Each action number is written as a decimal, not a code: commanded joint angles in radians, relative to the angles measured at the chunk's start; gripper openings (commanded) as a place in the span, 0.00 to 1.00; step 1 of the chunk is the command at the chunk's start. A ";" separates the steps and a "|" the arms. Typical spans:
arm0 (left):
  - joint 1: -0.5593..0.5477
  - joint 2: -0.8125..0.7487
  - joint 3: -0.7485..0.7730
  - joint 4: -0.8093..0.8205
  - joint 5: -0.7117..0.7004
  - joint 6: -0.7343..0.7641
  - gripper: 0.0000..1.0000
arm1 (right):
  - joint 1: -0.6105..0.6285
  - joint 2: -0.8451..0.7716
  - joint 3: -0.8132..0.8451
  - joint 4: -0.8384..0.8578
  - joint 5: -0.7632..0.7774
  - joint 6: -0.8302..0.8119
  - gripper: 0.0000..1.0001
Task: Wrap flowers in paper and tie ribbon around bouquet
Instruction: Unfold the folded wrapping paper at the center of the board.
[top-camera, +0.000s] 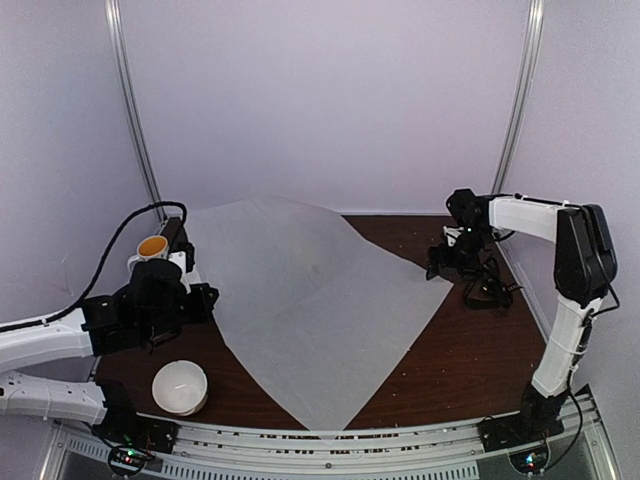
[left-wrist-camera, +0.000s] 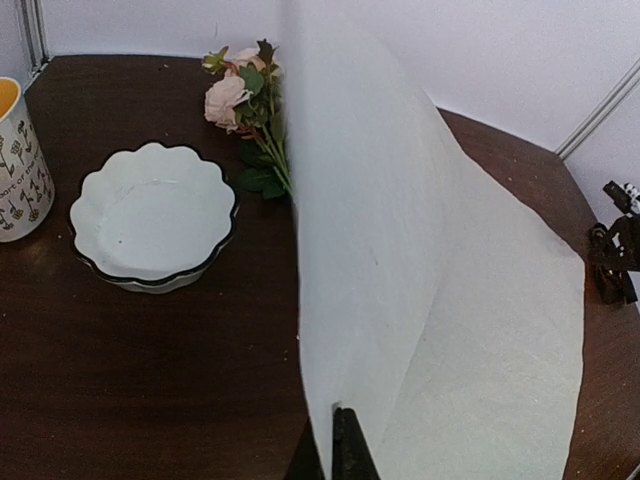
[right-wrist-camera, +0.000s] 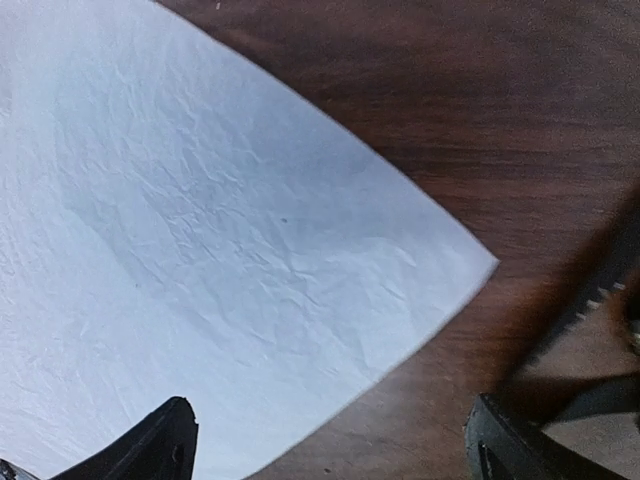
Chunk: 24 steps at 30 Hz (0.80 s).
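The wrapping step is in hand, at its very start. The large thin translucent white sheet of paper (top-camera: 320, 300) lies spread over the middle of the dark brown wooden surface (top-camera: 470, 350), one corner reaching the near edge. Its left side is lifted into a standing wall by the left end effector (left-wrist-camera: 343, 440), which is closed on that edge.

The small bunch of pale pink and yellow flowers (left-wrist-camera: 243, 105) on green stems lies near the far edge, just beside a scalloped white bowl with a dark rim (left-wrist-camera: 155, 215). It is outside the raised sheet, with its stems reaching the sheet's foot.

The right end effector (right-wrist-camera: 330, 450) hangs open and empty over the paper's right corner. Next, I judge, the flowers must get onto the sheet before any rolling, so the lifted side wants laying down or carrying over them
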<state>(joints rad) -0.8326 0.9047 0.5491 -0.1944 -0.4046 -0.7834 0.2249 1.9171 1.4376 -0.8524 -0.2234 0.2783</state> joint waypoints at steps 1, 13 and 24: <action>0.006 -0.005 0.031 0.013 -0.009 0.063 0.00 | -0.050 -0.168 -0.062 -0.116 0.192 -0.047 0.97; 0.006 0.057 0.051 0.036 0.071 0.127 0.00 | -0.269 -0.075 0.028 -0.141 0.286 -0.067 0.99; 0.006 0.179 0.094 0.124 0.180 0.158 0.00 | -0.272 0.041 0.013 -0.102 0.259 -0.079 0.53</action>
<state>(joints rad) -0.8318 1.0355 0.6147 -0.1658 -0.3004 -0.6434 -0.0498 1.9888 1.4879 -0.9684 0.0326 0.1970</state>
